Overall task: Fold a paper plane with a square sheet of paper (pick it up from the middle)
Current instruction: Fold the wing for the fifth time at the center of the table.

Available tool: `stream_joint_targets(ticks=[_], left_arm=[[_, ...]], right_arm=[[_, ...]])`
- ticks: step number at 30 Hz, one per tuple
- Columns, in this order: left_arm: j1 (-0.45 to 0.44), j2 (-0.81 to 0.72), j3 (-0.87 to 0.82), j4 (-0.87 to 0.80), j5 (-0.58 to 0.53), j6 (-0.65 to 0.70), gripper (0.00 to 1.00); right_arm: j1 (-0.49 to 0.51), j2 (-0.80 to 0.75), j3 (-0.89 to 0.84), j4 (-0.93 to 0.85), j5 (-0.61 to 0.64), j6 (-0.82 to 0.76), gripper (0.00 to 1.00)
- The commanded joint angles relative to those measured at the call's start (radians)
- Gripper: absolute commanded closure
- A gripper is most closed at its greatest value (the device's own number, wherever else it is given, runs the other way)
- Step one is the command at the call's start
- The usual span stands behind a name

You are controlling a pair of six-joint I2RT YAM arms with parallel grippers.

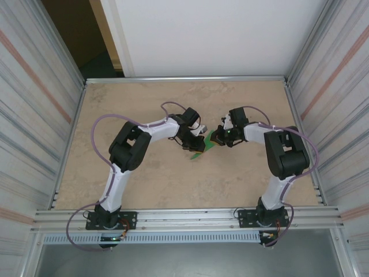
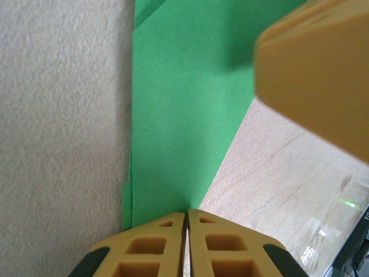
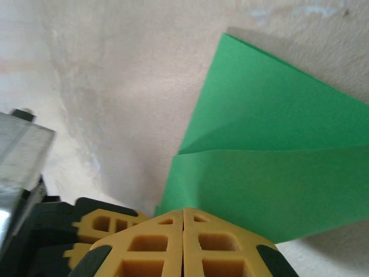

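The green sheet of paper [image 1: 200, 148] is partly folded, with layered edges and a crease, and sits near the table's middle between both arms. My left gripper [image 1: 195, 138] is shut, and the paper [image 2: 179, 115] runs straight out from its closed tips [image 2: 187, 213]. From the other side my right gripper [image 1: 219, 137] is shut on the paper [image 3: 259, 173] at the fingertips [image 3: 183, 210]. The two grippers are close together. One right finger [image 2: 317, 75] looms over the sheet in the left wrist view, and the left gripper's fingers [image 3: 106, 228] sit beside the right tips.
The beige tabletop [image 1: 173, 184] is framed by a metal rim [image 1: 184, 78] and corrugated side walls. Purple cables loop over both arms. Open table lies in front of and behind the grippers.
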Motion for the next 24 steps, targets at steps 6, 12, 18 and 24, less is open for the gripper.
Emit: stream_joint_targets(ticks=[6,12,18,24], left_arm=[[0.002,0.045,-0.007,-0.038,-0.042,0.006,0.89],[0.003,0.024,-0.014,-0.032,-0.04,0.003,0.89],[0.005,-0.018,-0.031,-0.014,-0.022,-0.008,0.89],[0.006,-0.079,-0.028,0.008,0.002,-0.01,0.87]], right_arm=[[0.057,-0.022,-0.025,-0.012,0.045,0.072,0.95],[0.063,0.028,-0.017,-0.021,0.063,0.077,0.96],[0.036,0.073,-0.03,-0.018,0.067,0.064,0.97],[0.032,0.123,-0.033,-0.029,0.073,0.027,0.97]])
